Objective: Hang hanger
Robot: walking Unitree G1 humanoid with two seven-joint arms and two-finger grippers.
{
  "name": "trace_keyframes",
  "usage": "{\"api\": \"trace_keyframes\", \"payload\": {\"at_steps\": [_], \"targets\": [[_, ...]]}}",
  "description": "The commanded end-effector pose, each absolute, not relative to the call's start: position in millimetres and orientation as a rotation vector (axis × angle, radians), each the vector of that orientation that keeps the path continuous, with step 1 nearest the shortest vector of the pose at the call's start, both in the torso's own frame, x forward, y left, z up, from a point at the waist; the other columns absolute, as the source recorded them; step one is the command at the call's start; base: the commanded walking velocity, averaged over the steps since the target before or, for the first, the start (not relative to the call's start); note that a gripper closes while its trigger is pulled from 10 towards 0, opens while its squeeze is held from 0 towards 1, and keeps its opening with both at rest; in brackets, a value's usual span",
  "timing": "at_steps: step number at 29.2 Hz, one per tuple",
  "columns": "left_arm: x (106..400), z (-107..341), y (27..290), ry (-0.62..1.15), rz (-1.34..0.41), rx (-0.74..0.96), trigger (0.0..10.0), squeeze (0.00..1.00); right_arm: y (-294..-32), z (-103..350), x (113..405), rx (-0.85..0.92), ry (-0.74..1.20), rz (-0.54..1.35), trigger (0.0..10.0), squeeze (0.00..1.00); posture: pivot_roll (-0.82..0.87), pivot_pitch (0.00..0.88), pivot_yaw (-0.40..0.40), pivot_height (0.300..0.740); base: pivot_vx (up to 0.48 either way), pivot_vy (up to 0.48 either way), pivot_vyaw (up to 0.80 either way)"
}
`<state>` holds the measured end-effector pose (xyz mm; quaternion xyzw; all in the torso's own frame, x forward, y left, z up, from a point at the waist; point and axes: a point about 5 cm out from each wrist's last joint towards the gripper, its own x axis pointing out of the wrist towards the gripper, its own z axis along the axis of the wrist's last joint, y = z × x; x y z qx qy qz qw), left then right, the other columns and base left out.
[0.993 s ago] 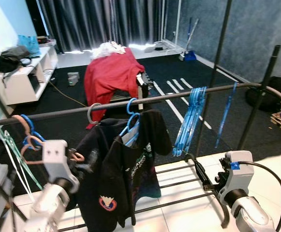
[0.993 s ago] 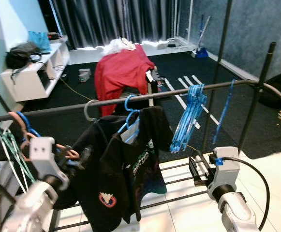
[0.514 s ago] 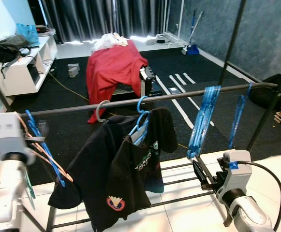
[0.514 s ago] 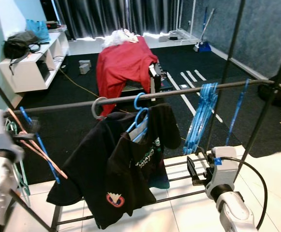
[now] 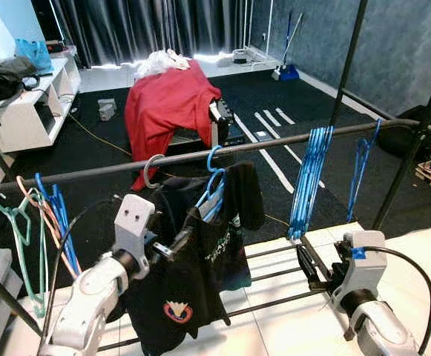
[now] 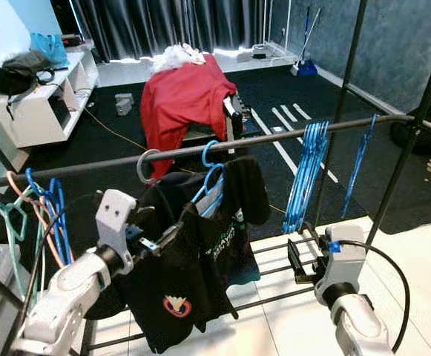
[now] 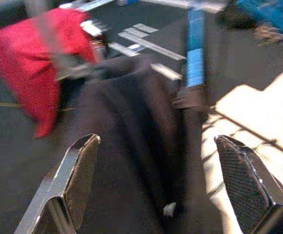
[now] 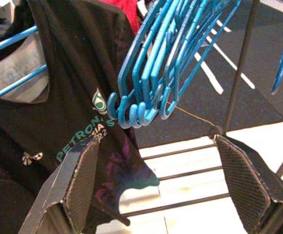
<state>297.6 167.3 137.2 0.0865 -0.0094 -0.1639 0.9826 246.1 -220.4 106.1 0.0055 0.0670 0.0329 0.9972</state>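
Observation:
A dark clothes rail (image 5: 274, 144) runs across in front of me. At its left end hang a green hanger (image 5: 18, 222), a pink hanger (image 5: 43, 215) and a blue hanger (image 5: 61, 219). Black T-shirts (image 5: 200, 259) hang mid-rail on a grey hanger and a blue hanger. Right of them a bunch of blue hangers (image 5: 311, 178) hangs, then a single blue hanger (image 5: 361, 159). My left gripper (image 5: 176, 239) is open and empty just in front of the black shirts (image 7: 141, 146). My right gripper (image 5: 309, 265) is open and empty, low, below the blue hanger bunch (image 8: 156, 83).
The rack's upright posts (image 5: 415, 148) and its low cross bars (image 5: 274, 278) stand close ahead. Beyond, red cloth (image 5: 167, 104) drapes over furniture on black carpet. A white shelf (image 5: 22, 119) with a black bag is far left. White tiles (image 5: 289, 326) lie underfoot.
The left gripper was at the rail's left end among the pink and blue hangers. Those hangers now hang free, and the arm has swung right before the black shirts. The view shifted slightly.

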Motion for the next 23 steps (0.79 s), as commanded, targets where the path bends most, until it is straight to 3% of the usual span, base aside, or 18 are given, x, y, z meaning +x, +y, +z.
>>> {"api": "trace_keyframes", "payload": {"at_steps": [1, 7, 14, 23], "targets": [[302.2, 135.2, 175.1, -0.011, -0.273, 0.204, 10.0, 0.0, -216.8, 105.8, 245.3, 0.03, 0.139, 0.071, 10.0, 0.0, -0.14, 0.0, 0.053, 0.74, 0.0, 0.0, 0.0], [312.9, 140.4, 179.3, -0.03, -0.183, 0.162, 10.0, 0.0, -216.8, 106.4, 245.8, 0.033, 0.139, 0.07, 10.0, 0.0, -0.15, 0.0, 0.057, 0.74, 0.0, 0.0, 0.0], [317.6, 121.0, 163.8, 0.092, -0.284, -0.015, 10.0, 0.0, -217.5, 106.7, 245.9, 0.033, 0.138, 0.062, 10.0, 0.0, -0.16, 0.0, 0.057, 0.74, 0.0, 0.0, 0.0], [332.0, 100.3, 158.3, 0.233, -0.267, 0.065, 10.0, 0.0, -218.4, 106.6, 245.7, 0.032, 0.139, 0.057, 10.0, 0.0, -0.17, 0.0, 0.062, 0.74, 0.0, 0.0, 0.0]]}}
